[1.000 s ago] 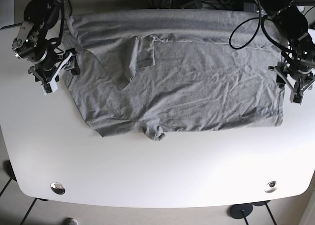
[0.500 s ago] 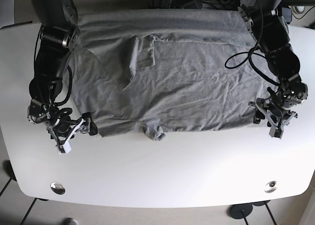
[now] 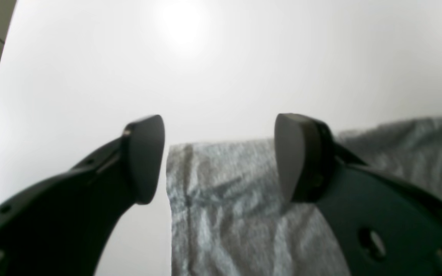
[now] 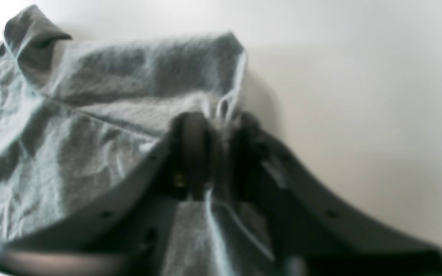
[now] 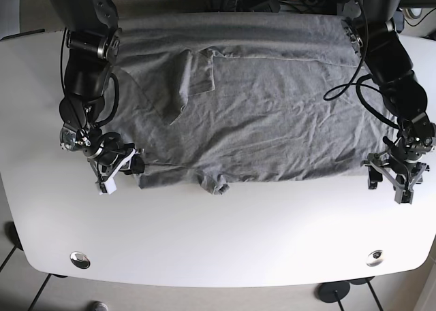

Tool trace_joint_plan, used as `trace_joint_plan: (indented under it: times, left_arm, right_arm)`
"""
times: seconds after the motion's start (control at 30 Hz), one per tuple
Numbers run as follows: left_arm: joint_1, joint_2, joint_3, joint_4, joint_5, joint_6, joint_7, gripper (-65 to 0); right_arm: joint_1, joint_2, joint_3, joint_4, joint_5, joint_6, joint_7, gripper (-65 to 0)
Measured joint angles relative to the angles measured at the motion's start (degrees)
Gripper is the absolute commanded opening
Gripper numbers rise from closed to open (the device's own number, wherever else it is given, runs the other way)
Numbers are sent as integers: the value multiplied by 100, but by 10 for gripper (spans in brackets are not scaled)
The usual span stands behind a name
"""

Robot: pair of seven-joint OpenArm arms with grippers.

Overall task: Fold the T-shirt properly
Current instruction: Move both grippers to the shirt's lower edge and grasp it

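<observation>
The T-shirt (image 5: 259, 113), grey and creased, lies spread flat over the upper and middle part of the white bench (image 5: 225, 243) in the base view, one sleeve folded in at upper left of centre and its lower hem running across the middle of the frame. It looks light, limp and thin, so it will likely sag and bunch when lifted and should be pinched at corners or hems, not mid-panel. The right gripper (image 4: 215, 130), at the lower-left corner of the cloth in the base view, has its jaws closed close together on a bunched fold of that corner. The left gripper (image 3: 219, 157), at the lower-right corner in the base view, stands wide, with the hem corner lying below and beyond its jaws, not yet pinched. A firm pinch on both layers at that corner seems wise, since single-layer fabric may slip.
</observation>
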Motion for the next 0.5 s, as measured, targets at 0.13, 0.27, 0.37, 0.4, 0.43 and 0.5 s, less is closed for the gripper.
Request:
trace_joint_plan:
  times: [0.13,0.27,0.37,0.4,0.43,0.5]
  left_arm:
    - [-442,-264,-4,-1366,61,533,-369,-154]
    - [-955,-601,7,-2924,17,525,-986,-154]
    - [-977,-699,4,-3373,31,531,-1043,-154]
    - [-942,-691,4,-3379,42,540,-1045,-154]
    - [-933,-680,7,-3379,39,535,-1051,-154]
    - [-938,-675,7,-3379,37,535,-1088,-154]
  right_arm:
    - [13,-22,0,-4,-2,0,-46,-631]
    - [17,-22,0,-4,-2,2,-50,-631]
    - [17,-20,0,-4,-2,2,-52,-631]
    - [17,-22,2,-4,-4,2,-52,-631]
    - [17,-24,2,-4,-2,2,-50,-631]
    - [15,-22,33,-4,-2,4,-52,-631]
